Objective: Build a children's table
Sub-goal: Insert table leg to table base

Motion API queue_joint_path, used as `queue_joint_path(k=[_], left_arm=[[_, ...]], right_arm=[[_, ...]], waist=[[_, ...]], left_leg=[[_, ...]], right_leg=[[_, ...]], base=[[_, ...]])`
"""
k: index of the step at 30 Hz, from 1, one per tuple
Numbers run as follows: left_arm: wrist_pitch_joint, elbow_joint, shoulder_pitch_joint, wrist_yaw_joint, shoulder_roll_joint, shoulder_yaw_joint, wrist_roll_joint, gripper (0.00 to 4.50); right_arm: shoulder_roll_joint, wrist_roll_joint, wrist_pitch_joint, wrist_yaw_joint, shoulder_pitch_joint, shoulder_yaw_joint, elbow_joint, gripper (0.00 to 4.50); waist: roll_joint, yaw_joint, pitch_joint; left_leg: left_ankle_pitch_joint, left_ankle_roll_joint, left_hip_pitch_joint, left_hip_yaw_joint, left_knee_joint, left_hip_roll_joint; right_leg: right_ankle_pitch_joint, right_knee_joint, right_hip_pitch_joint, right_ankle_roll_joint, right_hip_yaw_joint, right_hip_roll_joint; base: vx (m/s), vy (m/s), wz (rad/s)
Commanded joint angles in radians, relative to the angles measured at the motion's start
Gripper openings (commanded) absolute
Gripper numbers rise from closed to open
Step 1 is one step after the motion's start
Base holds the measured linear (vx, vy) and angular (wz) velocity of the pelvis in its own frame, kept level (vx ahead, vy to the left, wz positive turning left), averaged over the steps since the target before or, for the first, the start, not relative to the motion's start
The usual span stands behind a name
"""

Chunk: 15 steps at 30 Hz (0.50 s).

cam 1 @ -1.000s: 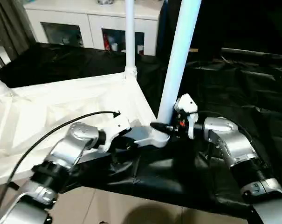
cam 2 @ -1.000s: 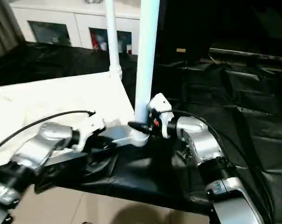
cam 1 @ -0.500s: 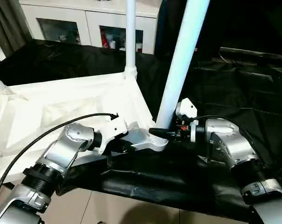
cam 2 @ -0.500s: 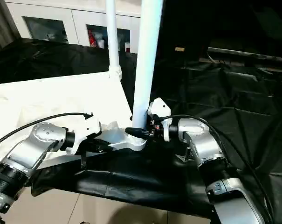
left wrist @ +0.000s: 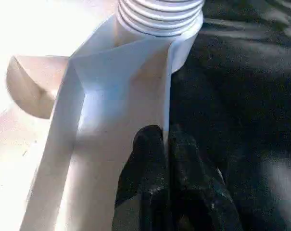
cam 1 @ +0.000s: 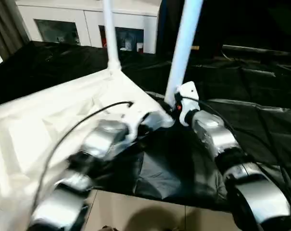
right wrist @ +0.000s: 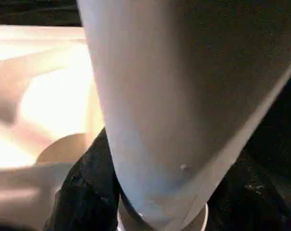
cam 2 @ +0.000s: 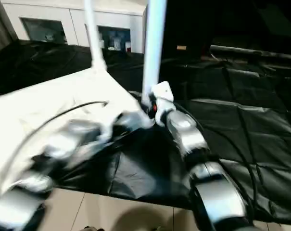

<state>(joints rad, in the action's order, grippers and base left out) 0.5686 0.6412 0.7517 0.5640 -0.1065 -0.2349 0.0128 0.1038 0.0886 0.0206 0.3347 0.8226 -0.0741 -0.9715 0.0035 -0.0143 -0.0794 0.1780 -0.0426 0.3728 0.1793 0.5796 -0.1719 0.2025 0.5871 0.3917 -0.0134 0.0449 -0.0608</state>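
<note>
The children's table lies upside down, its white ribbed top [cam 1: 49, 120] on a black sheet. Two legs stand upright in corner sockets: a far one [cam 1: 109, 33] and a near one [cam 1: 183, 53]. My right gripper [cam 1: 170, 105] is shut on the near leg just above its socket [cam 1: 165, 118]; in the right wrist view that leg [right wrist: 155, 96] rises between the dark fingers [right wrist: 78, 192]. My left gripper [cam 1: 146, 120] is shut on the tabletop's thin rim beside the same corner. In the left wrist view its fingers [left wrist: 147, 159] pinch the rim wall [left wrist: 121, 86] below the ribbed collar [left wrist: 159, 14].
A white cabinet with glass doors [cam 1: 63, 24] stands behind the table. The black sheet [cam 1: 251, 86] spreads wrinkled to the right and far side. Its front edge hangs over tiled floor [cam 1: 135, 211] just under my forearms.
The table has turned and shifted, and my arms are blurred, so they are moving it. Both grips, on the rim and on the near leg, look the same as before.
</note>
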Motion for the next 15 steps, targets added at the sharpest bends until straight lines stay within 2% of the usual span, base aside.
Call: queue_joint_path(k=[1, 2, 3, 5, 6, 9, 15], left_arm=[[-0.023, 0.068, 0.082, -0.159, 0.039, 0.067, -0.003, 0.00], [-0.024, 0.087, 0.092, -0.172, 0.051, 0.070, -0.004, 0.00], [-0.025, 0.097, 0.097, -0.177, 0.056, 0.071, -0.005, 0.00], [-0.025, 0.121, 0.109, -0.190, 0.066, 0.075, -0.013, 0.00], [-0.025, 0.121, 0.109, -0.190, 0.066, 0.075, -0.013, 0.00], [-0.032, 0.147, 0.118, -0.195, 0.064, 0.080, -0.015, 0.00], [-0.058, 0.178, 0.131, -0.177, 0.063, 0.078, -0.014, 0.00]], right_arm=[[-0.088, -0.003, 0.126, -0.036, -0.058, -0.018, -0.169, 1.89], [-0.099, -0.005, 0.131, -0.049, -0.050, -0.015, -0.184, 1.89], [-0.104, -0.009, 0.133, -0.053, -0.046, -0.016, -0.191, 1.89], [-0.120, -0.013, 0.138, -0.058, -0.033, -0.009, -0.216, 1.89], [-0.120, -0.013, 0.138, -0.058, -0.033, -0.009, -0.216, 1.89], [-0.136, -0.005, 0.146, -0.032, -0.019, 0.015, -0.243, 1.89], [-0.142, -0.017, 0.149, 0.029, -0.005, 0.025, -0.264, 1.89]], waist=[[0.005, 0.001, 0.038], [0.002, 0.000, 0.037], [0.002, 0.000, 0.036], [-0.003, -0.001, 0.035], [0.000, -0.002, 0.035], [-0.009, -0.002, 0.032], [-0.007, -0.002, 0.027]], left_leg=[[0.460, -0.023, -0.028, -0.039, -0.086, -0.052], [0.475, -0.020, -0.035, -0.035, -0.086, -0.051], [0.479, -0.019, -0.035, -0.035, -0.087, -0.051], [0.463, -0.010, -0.024, -0.037, -0.095, -0.053], [0.460, -0.008, -0.028, -0.035, -0.093, -0.054], [0.472, -0.002, -0.030, -0.034, -0.093, -0.052], [0.522, -0.006, -0.040, -0.039, -0.092, -0.050]], right_leg=[[0.521, -0.105, -0.003, -0.138, -0.038, -0.087], [0.509, -0.110, 0.002, -0.141, -0.038, -0.083], [0.503, -0.110, 0.001, -0.144, -0.038, -0.084], [0.477, -0.106, -0.010, -0.145, -0.038, -0.086], [0.472, -0.107, -0.005, -0.149, -0.041, -0.087], [0.528, -0.113, -0.004, -0.141, -0.042, -0.091], [0.640, -0.129, 0.009, -0.094, -0.037, -0.092]], base=[[0.000, 0.000, 0.00], [0.000, 0.000, 0.00], [0.000, 0.000, 0.00], [0.000, 0.000, 0.00], [0.000, 0.000, 0.00], [0.000, 0.000, 0.00], [0.000, 0.000, 0.00]])
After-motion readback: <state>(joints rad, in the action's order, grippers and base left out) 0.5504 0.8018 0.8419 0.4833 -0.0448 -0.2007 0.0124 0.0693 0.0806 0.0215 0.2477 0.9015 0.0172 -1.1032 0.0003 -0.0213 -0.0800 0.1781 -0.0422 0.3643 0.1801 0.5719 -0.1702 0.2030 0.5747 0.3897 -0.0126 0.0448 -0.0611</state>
